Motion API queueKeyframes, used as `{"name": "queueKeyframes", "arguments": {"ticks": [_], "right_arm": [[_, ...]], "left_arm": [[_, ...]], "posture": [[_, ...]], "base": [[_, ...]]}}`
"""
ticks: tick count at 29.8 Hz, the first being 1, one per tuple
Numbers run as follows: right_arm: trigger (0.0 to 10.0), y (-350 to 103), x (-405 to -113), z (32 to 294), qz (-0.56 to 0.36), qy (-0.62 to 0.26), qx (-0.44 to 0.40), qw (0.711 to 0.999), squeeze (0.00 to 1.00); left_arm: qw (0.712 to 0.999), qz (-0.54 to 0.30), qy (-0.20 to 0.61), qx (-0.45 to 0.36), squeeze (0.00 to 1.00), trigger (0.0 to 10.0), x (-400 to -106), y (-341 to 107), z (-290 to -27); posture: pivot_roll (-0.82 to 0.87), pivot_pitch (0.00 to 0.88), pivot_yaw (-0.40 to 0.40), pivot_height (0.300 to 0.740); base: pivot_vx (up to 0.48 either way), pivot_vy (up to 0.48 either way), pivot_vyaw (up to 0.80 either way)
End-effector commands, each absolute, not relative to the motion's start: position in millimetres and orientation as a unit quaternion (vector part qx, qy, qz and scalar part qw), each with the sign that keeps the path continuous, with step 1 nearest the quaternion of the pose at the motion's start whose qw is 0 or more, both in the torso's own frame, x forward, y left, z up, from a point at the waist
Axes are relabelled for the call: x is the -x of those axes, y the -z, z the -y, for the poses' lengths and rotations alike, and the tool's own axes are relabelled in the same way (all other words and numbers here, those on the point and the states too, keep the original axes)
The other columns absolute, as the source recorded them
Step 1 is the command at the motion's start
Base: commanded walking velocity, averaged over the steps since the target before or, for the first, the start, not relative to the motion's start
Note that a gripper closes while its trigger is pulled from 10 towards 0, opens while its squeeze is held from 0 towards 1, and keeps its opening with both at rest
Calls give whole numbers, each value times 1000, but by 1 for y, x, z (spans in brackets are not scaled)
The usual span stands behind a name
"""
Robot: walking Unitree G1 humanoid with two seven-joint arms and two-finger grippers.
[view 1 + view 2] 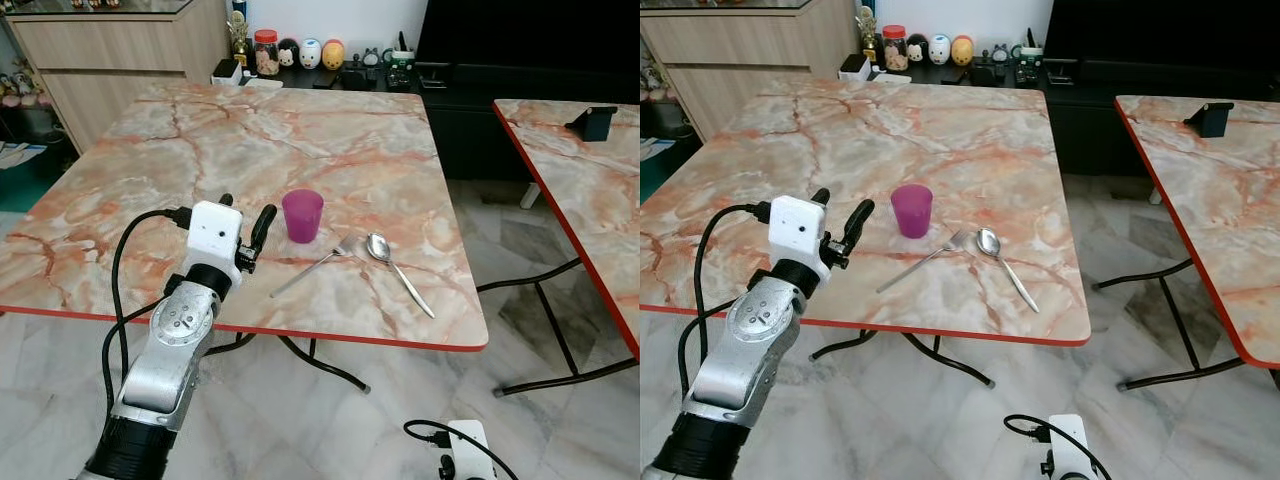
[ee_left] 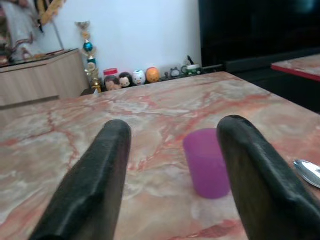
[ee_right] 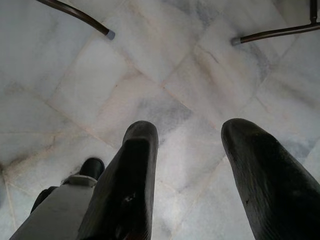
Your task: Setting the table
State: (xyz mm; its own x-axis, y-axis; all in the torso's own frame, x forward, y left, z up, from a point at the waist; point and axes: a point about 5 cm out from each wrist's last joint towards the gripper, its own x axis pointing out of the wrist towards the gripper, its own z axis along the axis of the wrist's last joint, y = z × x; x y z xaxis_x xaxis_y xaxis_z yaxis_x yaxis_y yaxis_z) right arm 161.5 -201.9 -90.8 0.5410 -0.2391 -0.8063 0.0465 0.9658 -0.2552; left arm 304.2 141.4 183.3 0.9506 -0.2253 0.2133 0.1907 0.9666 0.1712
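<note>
Two marble-patterned tables with red edges stand on the pale tiled floor [image 1: 400,420]: the near table [image 1: 300,130] carries the setting, and a second table [image 1: 580,190] stands to the robot's right, apart from it, with one small dark object [image 1: 597,122] on its far part. Behind them run a wooden cabinet [image 1: 110,60] and a dark low unit with a row of small figurines and one red-lidded jar [image 1: 266,52].

On the near table, toward its front edge, there are three pieces — one purple cup [image 1: 302,215], one fork [image 1: 312,266] and one spoon [image 1: 398,271]. The cup stands upright. The fork lies just to the cup's right and nearer the edge, its long axis slanting, tines toward the cup and spoon bowl, handle toward the robot's left. The spoon lies beside it, bowl close to the fork's tines, handle running toward the front right corner; the two form a spread V.

The left gripper [image 1: 243,225] hovers over the table just left of the cup, its two black fingers well parted and holding nothing — the cup sits ahead between them in the wrist view. The right gripper [image 3: 192,165] hangs low over the floor, fingers spread and empty
</note>
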Motion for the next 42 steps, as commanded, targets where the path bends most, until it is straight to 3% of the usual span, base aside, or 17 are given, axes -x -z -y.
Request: {"name": "queueKeyframes", "arguments": {"ticks": [1, 3, 4, 11, 20, 29, 42], "right_arm": [[10000, 90, -163, 200, -472, 78, 102, 872, 0], [10000, 91, -163, 200, -473, 77, 103, 872, 0], [10000, 91, -163, 200, -473, 76, 103, 872, 0], [10000, 92, -161, 198, -479, 70, 106, 869, 0], [10000, 92, -160, 202, -476, 79, 91, 871, 0], [10000, 95, -140, 218, -476, 91, 73, 872, 0], [10000, 100, -135, 202, -486, 73, 63, 869, 0]], "left_arm": [[988, 104, 94, -68, 1000, 10000, -306, -181, -145], [988, 100, 99, -61, 1000, 10000, -307, -182, -145], [988, 98, 102, -54, 0, 10000, -307, -182, -144], [992, 69, 89, 54, 0, 10000, -310, -181, -153], [992, 69, 88, 57, 0, 10000, -307, -182, -158], [995, 71, 65, 30, 0, 10000, -309, -183, -178], [995, 73, 68, 6, 0, 10000, -311, -185, -182]], "posture": [[2, 18, -29, 740], [3, 18, -29, 740], [3, 18, -29, 740], [7, 18, -30, 740], [20, 16, -26, 740], [3, 13, -20, 740], [3, 3, -11, 740]], "base": [[0, 0, 0], [0, 0, 0], [0, 0, 0], [0, 0, 0], [0, 0, 0], [0, 0, 0], [0, 0, 0]]}}
